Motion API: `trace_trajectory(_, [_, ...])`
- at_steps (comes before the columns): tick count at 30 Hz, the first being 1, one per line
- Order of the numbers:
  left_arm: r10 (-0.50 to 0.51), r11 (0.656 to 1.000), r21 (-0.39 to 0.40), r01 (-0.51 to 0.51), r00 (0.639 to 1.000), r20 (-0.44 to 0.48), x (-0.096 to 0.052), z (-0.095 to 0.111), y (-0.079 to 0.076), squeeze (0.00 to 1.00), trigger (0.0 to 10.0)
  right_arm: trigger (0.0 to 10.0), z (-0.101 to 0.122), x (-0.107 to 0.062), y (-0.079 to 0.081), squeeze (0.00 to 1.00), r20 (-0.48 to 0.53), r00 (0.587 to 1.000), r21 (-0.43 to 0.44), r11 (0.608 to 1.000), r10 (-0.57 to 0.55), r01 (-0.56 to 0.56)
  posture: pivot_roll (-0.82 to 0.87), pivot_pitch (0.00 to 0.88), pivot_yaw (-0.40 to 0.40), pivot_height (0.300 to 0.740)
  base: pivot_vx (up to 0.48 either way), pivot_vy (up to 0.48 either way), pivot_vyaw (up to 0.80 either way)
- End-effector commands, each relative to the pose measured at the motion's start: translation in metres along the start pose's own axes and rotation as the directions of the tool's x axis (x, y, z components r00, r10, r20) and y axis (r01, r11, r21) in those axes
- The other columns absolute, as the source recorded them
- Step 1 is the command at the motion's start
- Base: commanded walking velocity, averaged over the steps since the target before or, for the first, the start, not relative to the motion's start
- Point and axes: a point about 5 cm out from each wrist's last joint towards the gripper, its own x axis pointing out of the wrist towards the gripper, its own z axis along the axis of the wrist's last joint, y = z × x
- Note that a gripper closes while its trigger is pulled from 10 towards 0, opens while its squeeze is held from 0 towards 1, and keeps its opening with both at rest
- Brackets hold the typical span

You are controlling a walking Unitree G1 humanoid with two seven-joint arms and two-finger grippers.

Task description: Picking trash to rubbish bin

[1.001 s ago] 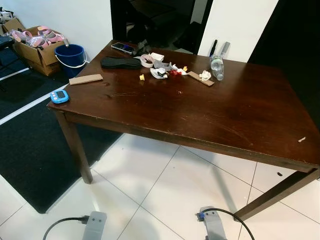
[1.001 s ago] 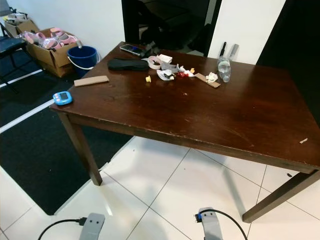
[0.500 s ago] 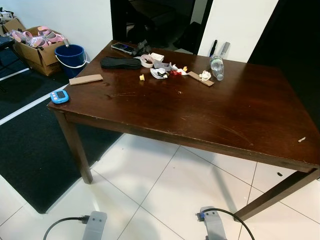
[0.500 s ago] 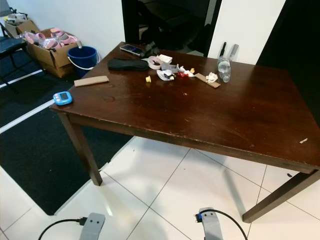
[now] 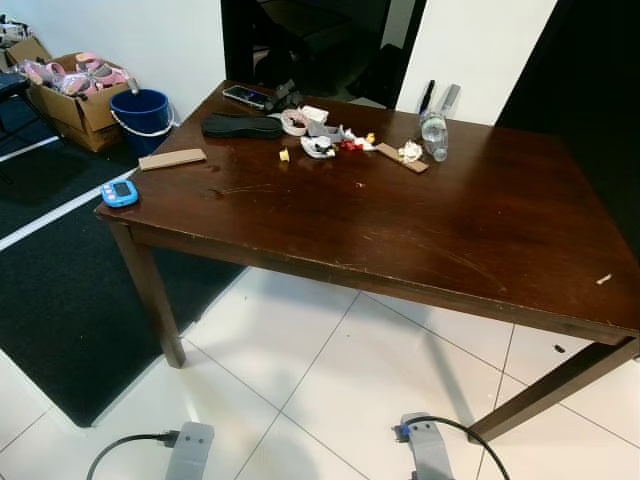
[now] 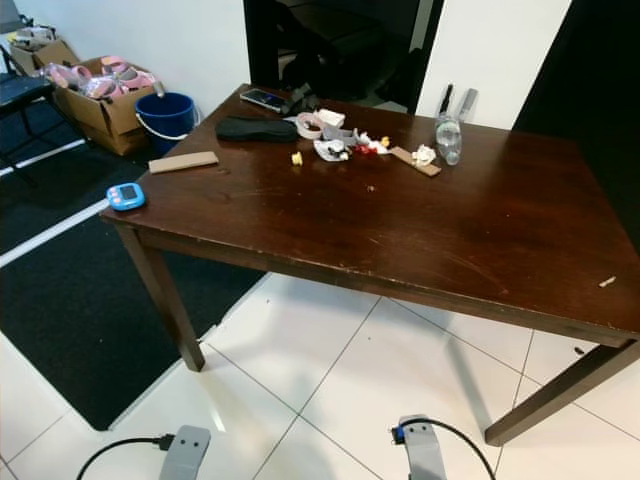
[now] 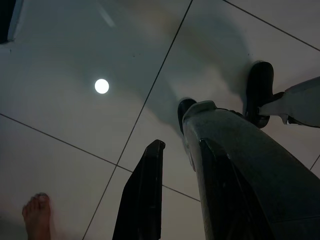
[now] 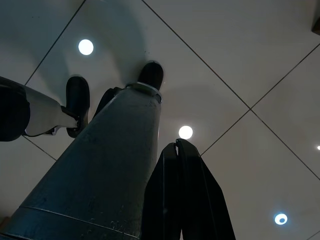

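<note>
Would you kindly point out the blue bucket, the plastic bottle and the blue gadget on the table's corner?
blue bucket (image 5: 141,112), left eye view, on its front wall.
plastic bottle (image 5: 434,134), left eye view, on its clear body.
blue gadget (image 5: 119,192), left eye view, on its screen face.

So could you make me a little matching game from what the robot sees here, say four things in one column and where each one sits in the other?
Things:
1. blue bucket
2. clear bottle
3. blue gadget
4. cardboard box

Places:
A. on the table's near left corner
B. on the floor, against the white wall, beside the bucket
C. on the floor, off the table's far left corner
D. on the table's far edge

Pairs: 1-C, 2-D, 3-A, 4-B
</note>
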Motion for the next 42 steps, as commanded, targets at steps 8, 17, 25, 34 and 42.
trace_trajectory(8, [-0.033,0.999,0.002,0.033,0.998,-0.060,-0.0008,-0.0155,-0.0091,0.00,10.0,10.0,-0.0058,-0.0002,0.0002,0.00,-0.020,1.000,0.013,1.000,0.000,0.001,0.10,0.039,-0.065,0.740,0.000,0.000,0.00])
trace_trajectory(17, [-0.039,0.999,-0.008,0.038,0.998,-0.054,-0.0006,-0.0139,-0.0092,0.00,10.0,10.0,-0.0061,-0.0003,-0.0006,0.00,-0.021,1.000,0.013,1.000,-0.002,0.003,0.09,0.045,-0.065,0.740,0.000,0.000,0.00])
trace_trajectory(25, [-0.043,0.999,-0.001,0.043,0.998,-0.047,0.0003,-0.0101,-0.0109,0.00,10.0,10.0,-0.0052,-0.0003,-0.0004,0.00,-0.020,1.000,0.016,1.000,-0.002,0.002,0.09,0.045,-0.065,0.740,0.000,0.000,0.00])
trace_trajectory(34, [-0.047,0.999,0.004,0.047,0.998,-0.047,0.0006,-0.0093,-0.0121,0.00,10.0,10.0,-0.0052,-0.0004,-0.0011,0.00,-0.020,1.000,0.010,1.000,-0.004,0.005,0.09,0.038,-0.065,0.740,0.000,0.000,0.00])
trace_trajectory(42, [-0.041,0.999,0.013,0.041,0.998,-0.051,-0.0004,-0.0089,-0.0047,0.00,10.0,10.0,-0.0052,-0.0004,-0.0015,0.00,-0.022,1.000,0.002,1.000,-0.005,0.005,0.09,0.033,-0.065,0.740,0.000,0.000,0.00])
